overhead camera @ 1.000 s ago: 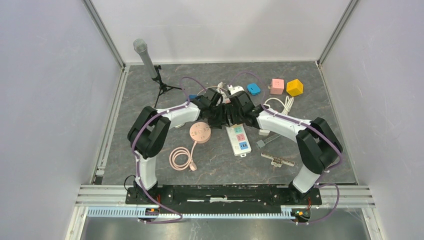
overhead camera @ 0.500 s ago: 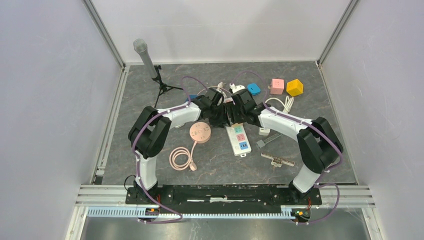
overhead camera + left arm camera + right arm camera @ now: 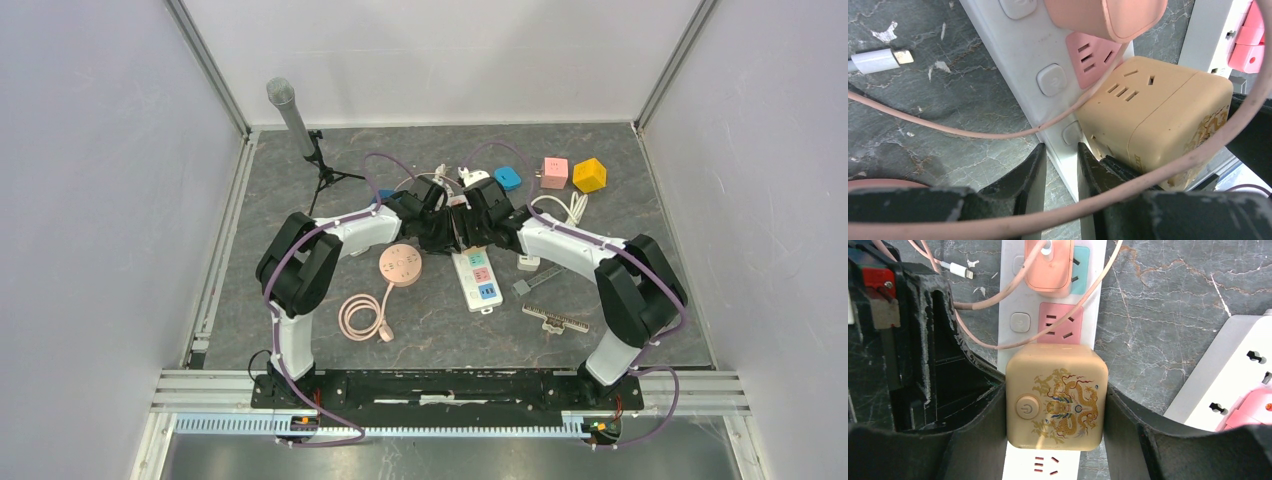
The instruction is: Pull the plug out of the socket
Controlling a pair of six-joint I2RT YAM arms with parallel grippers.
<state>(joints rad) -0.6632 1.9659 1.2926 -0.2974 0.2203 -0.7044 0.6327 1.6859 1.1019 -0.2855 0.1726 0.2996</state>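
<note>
Rounded tan plug (image 3: 1056, 397) (dragon-printed) in right claw (image 3: 1056, 407)

A dark grey, stone-patterned bench (image 3: 440, 335) fills the floor of a small enclosure. Plain, pale lilac-white panels close it in on three sides: a back wall (image 3: 440, 60), a left wall (image 3: 100, 200) and a right wall (image 3: 760, 200). Slanting aluminium corner posts (image 3: 205, 65) stand where the panels meet at the back. A metal track (image 3: 225, 250) runs along the bench's left edge, and a slotted aluminium rail (image 3: 440, 425) crosses the near edge. Close up, the bench surface shows fine pale veins and small white chips (image 3: 888, 34). The light is even and diffuse, with only soft shadows.
</note>
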